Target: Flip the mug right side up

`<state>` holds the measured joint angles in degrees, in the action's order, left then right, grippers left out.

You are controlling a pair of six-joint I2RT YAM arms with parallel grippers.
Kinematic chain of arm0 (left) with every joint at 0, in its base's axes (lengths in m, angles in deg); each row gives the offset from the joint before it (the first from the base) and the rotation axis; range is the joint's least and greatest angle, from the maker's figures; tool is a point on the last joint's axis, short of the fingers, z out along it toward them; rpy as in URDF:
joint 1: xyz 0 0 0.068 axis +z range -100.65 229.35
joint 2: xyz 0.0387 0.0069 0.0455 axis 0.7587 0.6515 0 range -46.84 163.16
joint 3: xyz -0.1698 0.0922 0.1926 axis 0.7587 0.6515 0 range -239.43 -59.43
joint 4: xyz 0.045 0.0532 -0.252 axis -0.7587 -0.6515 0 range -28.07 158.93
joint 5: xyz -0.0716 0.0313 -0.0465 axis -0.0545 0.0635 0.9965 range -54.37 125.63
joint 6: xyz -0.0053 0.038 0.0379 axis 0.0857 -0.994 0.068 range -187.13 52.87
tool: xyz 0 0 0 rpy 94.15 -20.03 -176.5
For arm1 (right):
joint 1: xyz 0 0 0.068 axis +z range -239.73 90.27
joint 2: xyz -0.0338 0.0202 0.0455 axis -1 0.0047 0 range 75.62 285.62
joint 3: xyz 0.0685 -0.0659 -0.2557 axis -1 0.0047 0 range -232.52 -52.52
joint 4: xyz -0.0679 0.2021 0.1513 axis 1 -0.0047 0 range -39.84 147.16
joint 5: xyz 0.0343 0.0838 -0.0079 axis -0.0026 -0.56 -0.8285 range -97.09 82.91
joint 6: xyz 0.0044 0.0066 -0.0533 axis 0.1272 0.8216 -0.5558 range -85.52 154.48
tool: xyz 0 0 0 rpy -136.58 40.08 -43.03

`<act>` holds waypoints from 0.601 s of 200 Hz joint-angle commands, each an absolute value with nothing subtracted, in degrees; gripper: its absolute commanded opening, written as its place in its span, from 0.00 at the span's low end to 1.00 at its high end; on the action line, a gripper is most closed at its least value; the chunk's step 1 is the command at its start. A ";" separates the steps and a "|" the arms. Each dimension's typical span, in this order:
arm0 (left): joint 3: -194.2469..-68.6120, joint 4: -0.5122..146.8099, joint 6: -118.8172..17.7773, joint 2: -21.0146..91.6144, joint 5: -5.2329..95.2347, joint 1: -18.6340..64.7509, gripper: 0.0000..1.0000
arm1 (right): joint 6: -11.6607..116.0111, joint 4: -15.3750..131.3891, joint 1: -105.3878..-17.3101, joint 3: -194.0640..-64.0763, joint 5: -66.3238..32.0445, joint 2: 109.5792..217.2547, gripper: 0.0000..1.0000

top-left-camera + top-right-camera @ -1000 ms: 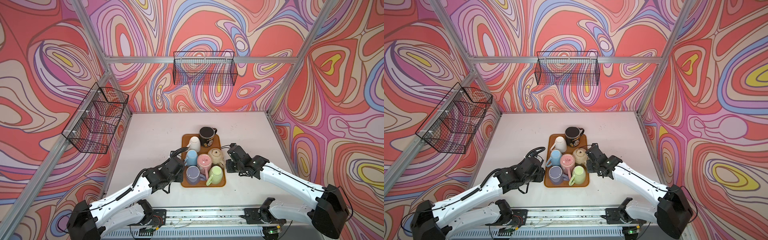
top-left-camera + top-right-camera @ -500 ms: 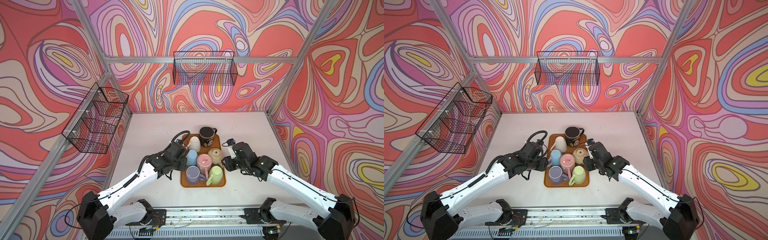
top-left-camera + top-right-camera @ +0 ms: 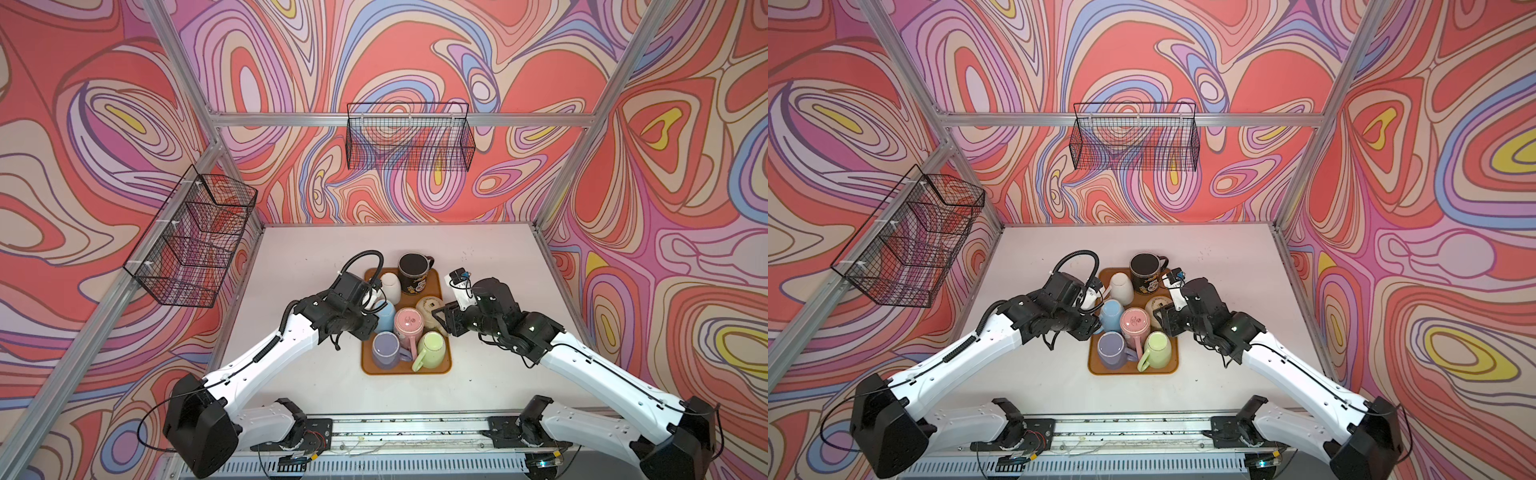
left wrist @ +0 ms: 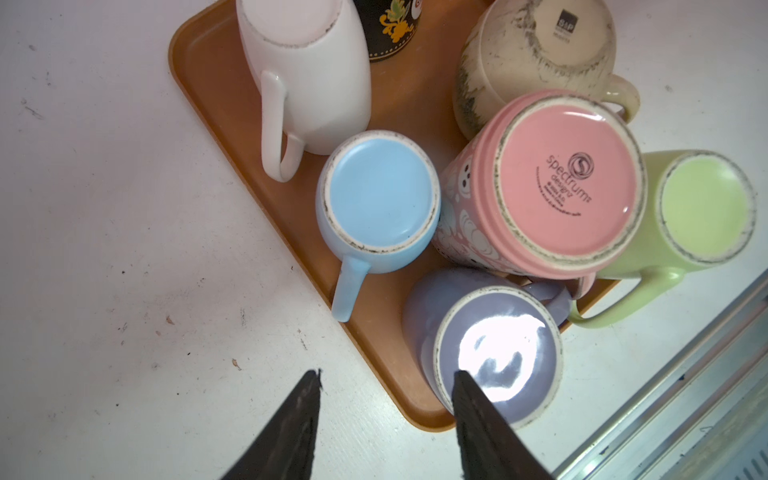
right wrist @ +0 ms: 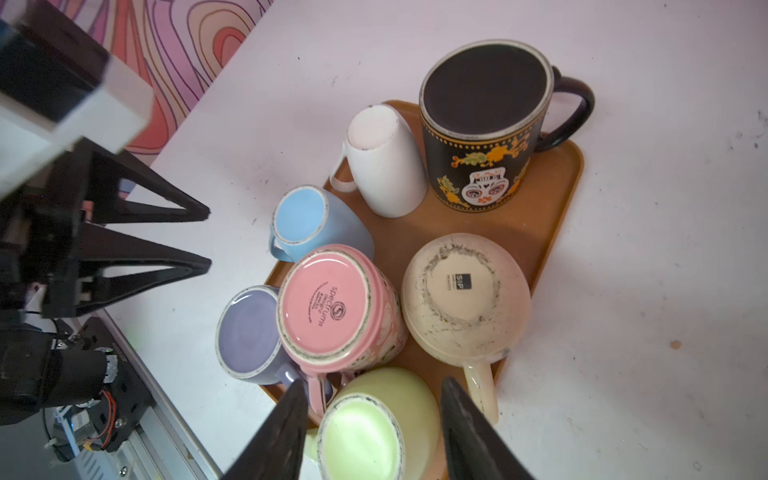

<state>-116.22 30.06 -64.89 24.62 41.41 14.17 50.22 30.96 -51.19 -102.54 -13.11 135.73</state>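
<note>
1. The mugs (image 3: 408, 323) all stand bottom-up on the orange tray (image 3: 405, 371).
2. My left gripper (image 4: 386, 376): jaws partly apart, empty, beside the lilac mug (image 4: 494, 357).
3. My right gripper (image 5: 374, 381): jaws parted above the green mug (image 5: 365, 440), gripping nothing.
4. The skull print on the black mug (image 5: 484, 124) reads best in the right wrist view.

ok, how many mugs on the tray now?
7, all upside down on the orange tray. Far end: black skull mug, white mug. Middle: blue mug, pink mug, cream mug. Near end: purple mug, green mug. None seem hidden.

Pink mug (image 4: 567, 183): glossy glaze, foot ring bare, rough. Tray (image 4: 216, 83): matt plastic, smooth. Worktop (image 4: 104, 249): matt white, scuffed.
</note>
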 commanded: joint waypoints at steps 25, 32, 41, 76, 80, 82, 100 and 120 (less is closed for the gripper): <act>-118.86 28.76 -71.87 30.20 49.43 18.10 0.55 | 48.43 34.36 -51.42 -104.24 -15.64 136.08 0.55; -119.37 28.83 -71.79 31.46 50.04 18.38 0.55 | 48.12 34.76 -51.41 -104.27 -15.70 136.29 0.55; -120.29 28.06 -71.69 33.30 50.15 18.58 0.54 | 48.01 35.26 -51.41 -104.24 -15.77 136.45 0.55; -124.57 25.62 -72.23 40.36 48.44 18.76 0.51 | 49.89 39.34 -51.50 -102.88 -15.38 135.68 0.55; -124.75 25.67 -72.29 40.79 48.40 18.78 0.50 | 50.14 39.93 -51.50 -102.59 -15.56 135.52 0.55; -124.82 25.68 -72.33 41.05 48.29 18.79 0.50 | 50.30 40.28 -51.52 -102.43 -15.67 135.50 0.55; -125.65 25.51 -72.50 42.63 47.21 18.78 0.49 | 51.06 42.09 -51.56 -101.66 -16.05 135.63 0.55; -126.14 25.49 -72.97 43.04 45.87 18.85 0.47 | 50.88 42.74 -51.50 -101.47 -16.42 136.79 0.55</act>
<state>-124.27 27.94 -71.01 42.37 47.42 18.41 50.27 39.86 -51.19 -102.52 -15.69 136.17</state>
